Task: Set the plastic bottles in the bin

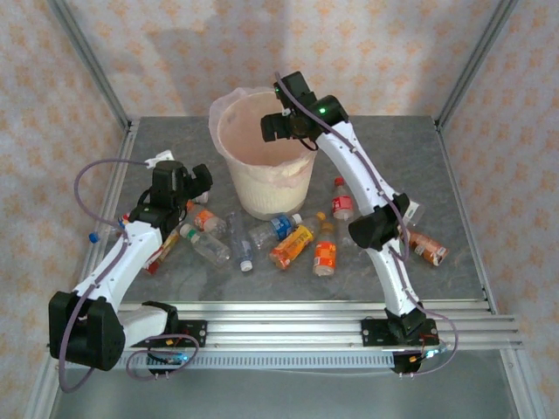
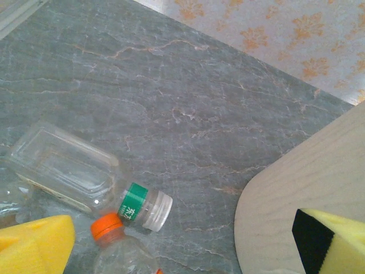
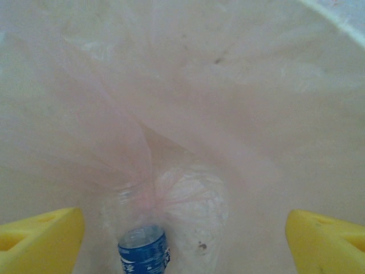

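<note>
The right gripper (image 3: 182, 222) hangs over the mouth of the bin (image 1: 262, 188), its yellow fingers (image 3: 40, 240) spread wide with nothing between them. Straight below it, at the bottom of the pinkish bag (image 3: 228, 85), lies one bottle with a blue label (image 3: 142, 252), seen from the wrist view just inside the left finger. The left gripper (image 2: 182, 251) hovers well above the grey table (image 2: 171, 103) and is also fully spread – one pad (image 2: 34, 245) at each lower corner of its own view, holding nothing. Just ahead of its left pad lie a clear bottle with a green band and white cap (image 2: 85, 171) and, closer in, a bottle with an orange cap (image 2: 108, 228), the two necks nearly touching. The cream wall of the bin (image 2: 296, 188) rises right beside its right pad. From above, the other plastic bottles (image 1: 291, 247) lie scattered on the table between the two arms, near the foot of the bin, with one orange bottle (image 1: 428, 249) apart, outside the right arm.
</note>
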You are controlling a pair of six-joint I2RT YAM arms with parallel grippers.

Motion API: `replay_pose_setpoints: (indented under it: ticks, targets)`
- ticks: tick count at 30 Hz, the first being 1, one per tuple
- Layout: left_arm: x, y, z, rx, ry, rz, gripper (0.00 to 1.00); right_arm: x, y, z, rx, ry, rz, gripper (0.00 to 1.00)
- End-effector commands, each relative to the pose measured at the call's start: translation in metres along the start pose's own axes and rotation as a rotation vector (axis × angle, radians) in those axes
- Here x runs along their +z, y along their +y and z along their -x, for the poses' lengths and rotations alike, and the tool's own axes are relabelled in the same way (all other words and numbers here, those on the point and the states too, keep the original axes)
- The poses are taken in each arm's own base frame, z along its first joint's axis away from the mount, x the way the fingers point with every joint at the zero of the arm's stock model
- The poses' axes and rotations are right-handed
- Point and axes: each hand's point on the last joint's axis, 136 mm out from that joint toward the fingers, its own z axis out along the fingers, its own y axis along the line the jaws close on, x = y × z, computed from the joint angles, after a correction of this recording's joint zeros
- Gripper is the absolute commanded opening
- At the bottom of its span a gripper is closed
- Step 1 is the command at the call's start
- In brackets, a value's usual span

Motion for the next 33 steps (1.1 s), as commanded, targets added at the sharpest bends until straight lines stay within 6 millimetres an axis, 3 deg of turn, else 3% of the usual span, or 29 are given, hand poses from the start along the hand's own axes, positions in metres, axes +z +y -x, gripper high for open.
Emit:
replay_pose_setpoints:
  ticks: [1, 7, 14, 20, 25, 29, 33]
  targets:
    - [-0.014, 0.0, 0.017, 0.017, -0.048, 0.017, 1.0, -0.085, -0.006, 0.042, 0.041, -0.19, 0.027, 0.94]
    - [-0.027, 0.006, 0.024, 0.016, -0.078, 0.036, 1.0, -0.143, -0.023, 0.044, 0.115, -0.249, 0.009, 0.94]
    - [-0.048, 0.014, 0.029, 0.002, -0.116, 0.045, 1.0, -0.174, -0.055, -0.001, 0.208, -0.187, -0.094, 0.91]
    - [-0.064, 0.02, 0.031, -0.016, -0.137, 0.047, 1.0, -0.195, -0.087, -0.066, 0.33, -0.228, -0.133, 0.91]
    - [-0.076, 0.028, 0.03, -0.028, -0.144, 0.061, 1.0, -0.199, -0.115, -0.145, 0.457, -0.165, -0.19, 0.93]
    - [-0.082, 0.036, 0.026, -0.033, -0.144, 0.084, 1.0, -0.184, -0.128, -0.216, 0.559, -0.054, -0.227, 0.94]
    - [-0.084, 0.042, 0.021, -0.045, -0.141, 0.102, 1.0, -0.156, -0.119, -0.272, 0.65, 0.08, -0.18, 0.93]
